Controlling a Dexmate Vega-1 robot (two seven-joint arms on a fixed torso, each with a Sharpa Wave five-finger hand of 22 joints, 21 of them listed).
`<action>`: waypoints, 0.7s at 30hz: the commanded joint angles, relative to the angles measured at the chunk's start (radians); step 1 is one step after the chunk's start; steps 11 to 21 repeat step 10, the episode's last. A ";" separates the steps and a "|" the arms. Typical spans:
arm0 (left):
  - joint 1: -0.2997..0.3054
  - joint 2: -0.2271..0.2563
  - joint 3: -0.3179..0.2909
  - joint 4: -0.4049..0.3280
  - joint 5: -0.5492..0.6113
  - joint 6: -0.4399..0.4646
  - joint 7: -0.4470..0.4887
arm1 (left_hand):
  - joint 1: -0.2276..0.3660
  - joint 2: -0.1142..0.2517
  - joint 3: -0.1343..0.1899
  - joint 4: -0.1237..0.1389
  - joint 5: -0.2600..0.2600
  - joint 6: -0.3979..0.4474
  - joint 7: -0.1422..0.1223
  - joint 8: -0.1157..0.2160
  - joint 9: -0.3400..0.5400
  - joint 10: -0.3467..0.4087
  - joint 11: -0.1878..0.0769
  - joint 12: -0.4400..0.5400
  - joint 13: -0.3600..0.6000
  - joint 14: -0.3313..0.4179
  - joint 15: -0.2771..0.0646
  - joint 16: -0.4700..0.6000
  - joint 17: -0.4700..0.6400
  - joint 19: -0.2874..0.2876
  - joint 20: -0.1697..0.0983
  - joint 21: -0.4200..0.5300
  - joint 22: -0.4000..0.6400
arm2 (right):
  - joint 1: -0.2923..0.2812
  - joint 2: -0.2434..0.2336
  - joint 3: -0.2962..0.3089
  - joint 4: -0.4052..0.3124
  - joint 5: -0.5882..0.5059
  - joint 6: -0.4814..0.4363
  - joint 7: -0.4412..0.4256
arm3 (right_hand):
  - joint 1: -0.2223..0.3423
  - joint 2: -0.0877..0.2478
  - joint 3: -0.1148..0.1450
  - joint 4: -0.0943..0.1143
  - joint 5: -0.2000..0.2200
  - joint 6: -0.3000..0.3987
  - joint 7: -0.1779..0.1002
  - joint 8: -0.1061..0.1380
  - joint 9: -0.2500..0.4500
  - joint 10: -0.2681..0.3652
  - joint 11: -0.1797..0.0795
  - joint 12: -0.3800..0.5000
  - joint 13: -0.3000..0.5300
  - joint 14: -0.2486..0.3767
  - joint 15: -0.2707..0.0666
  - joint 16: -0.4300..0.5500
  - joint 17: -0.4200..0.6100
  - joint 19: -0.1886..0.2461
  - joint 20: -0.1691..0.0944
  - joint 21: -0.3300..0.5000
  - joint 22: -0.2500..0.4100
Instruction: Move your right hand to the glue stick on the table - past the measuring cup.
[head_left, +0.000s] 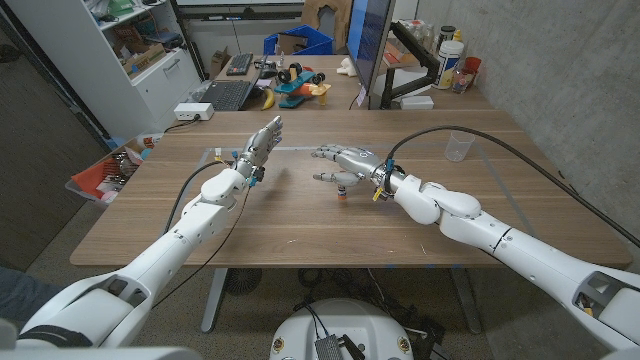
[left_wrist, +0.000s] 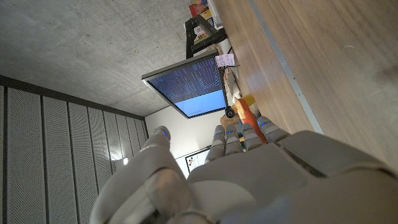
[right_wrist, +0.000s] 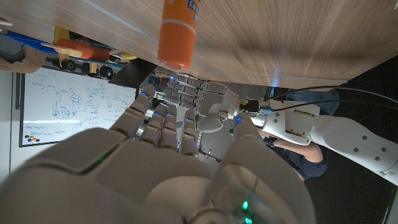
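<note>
Beyond the wooden table: a monitor, a laptop (dark keyboard) and a blue bin

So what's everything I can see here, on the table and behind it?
glue stick: one, orange, upright mid-table under the right hand
measuring cup: one, clear, far right part of the table
table: one, brown wood
laptop: one, dark, on the desk behind
monitor: one, blue screen, behind the table
blue bin: one, far back
left hand: one, grey, raised, fingers apart, holding nothing
right hand: one, grey, fingers apart, above the glue stick
</note>
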 joint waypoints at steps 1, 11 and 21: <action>-0.006 -0.003 0.001 0.015 -0.003 -0.006 -0.012 | -0.003 0.006 0.000 -0.004 -0.004 0.007 0.000 0.005 0.001 0.000 0.001 0.004 0.002 -0.004 0.005 0.004 0.005 0.001 0.011 -0.003 0.002 | 0.003 0.004 -0.012 -0.002 -0.012 -0.015 0.005 | -0.001 -0.006 0.004 -0.004 0.005 0.009 0.002 0.006 0.003 0.011 0.004 0.005 0.006 0.011 0.002 0.002 0.004 0.003 -0.005 0.005 0.004; -0.016 -0.006 0.003 0.032 -0.003 -0.010 -0.022 | -0.004 0.006 0.000 -0.005 -0.004 0.008 0.001 0.005 0.001 0.000 0.000 0.004 0.002 -0.004 0.004 0.004 0.005 0.000 0.011 -0.003 0.002 | 0.007 0.007 -0.016 -0.001 -0.015 -0.019 0.005 | -0.001 -0.007 0.005 -0.004 0.006 0.011 0.001 0.006 0.003 0.012 0.000 0.005 0.006 0.012 0.001 0.002 0.004 0.003 -0.005 0.006 0.004; -0.016 -0.006 0.003 0.032 -0.003 -0.010 -0.022 | -0.004 0.006 0.000 -0.005 -0.004 0.008 0.001 0.005 0.001 0.000 0.000 0.004 0.002 -0.004 0.004 0.004 0.005 0.000 0.011 -0.003 0.002 | 0.007 0.007 -0.016 -0.001 -0.015 -0.019 0.005 | -0.001 -0.007 0.005 -0.004 0.006 0.011 0.001 0.006 0.003 0.012 0.000 0.005 0.006 0.012 0.001 0.002 0.004 0.003 -0.005 0.006 0.004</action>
